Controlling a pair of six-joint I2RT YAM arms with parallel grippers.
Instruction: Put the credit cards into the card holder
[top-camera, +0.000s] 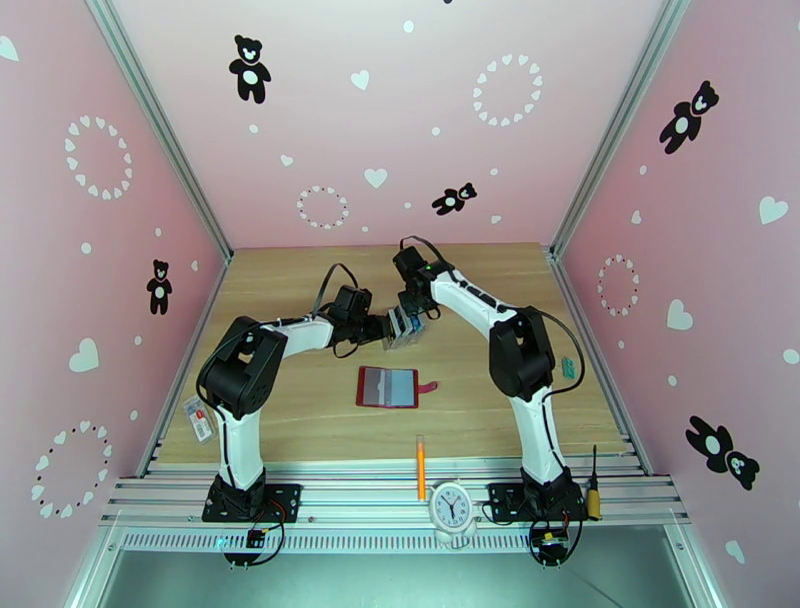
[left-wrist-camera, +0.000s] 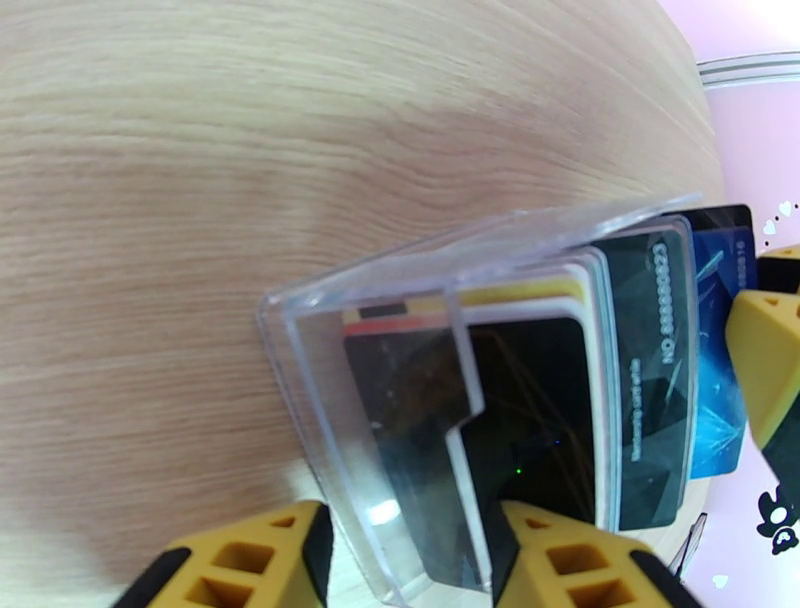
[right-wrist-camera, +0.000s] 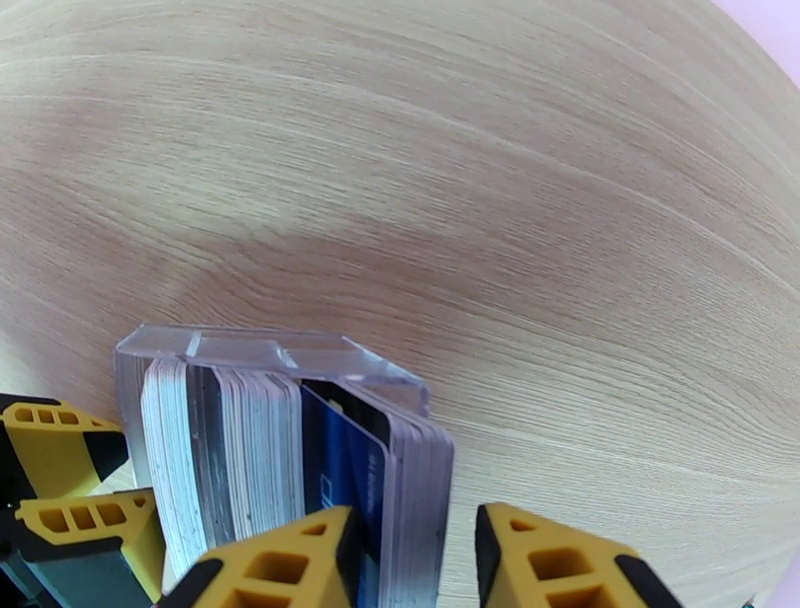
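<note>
The card holder (top-camera: 388, 387), a red wallet, lies open on the table in front of both arms. Behind it, my left gripper (top-camera: 388, 328) (left-wrist-camera: 410, 515) is shut on a clear plastic rack (top-camera: 404, 326) (left-wrist-camera: 400, 300) (right-wrist-camera: 270, 350) holding several credit cards (left-wrist-camera: 650, 330) (right-wrist-camera: 250, 440) on edge. My right gripper (top-camera: 413, 312) (right-wrist-camera: 415, 518) comes down on the rack's far end. Its jaws are part open, straddling a blue card (right-wrist-camera: 345, 470) (left-wrist-camera: 715, 380) and the pale cards beside it. A slim gap shows at one finger.
A loose card (top-camera: 200, 418) lies at the table's left edge. An orange pen (top-camera: 421, 467) and a small white clock (top-camera: 451, 507) sit at the front rail, a screwdriver (top-camera: 594, 495) at the front right. A small teal object (top-camera: 568, 368) lies by the right wall.
</note>
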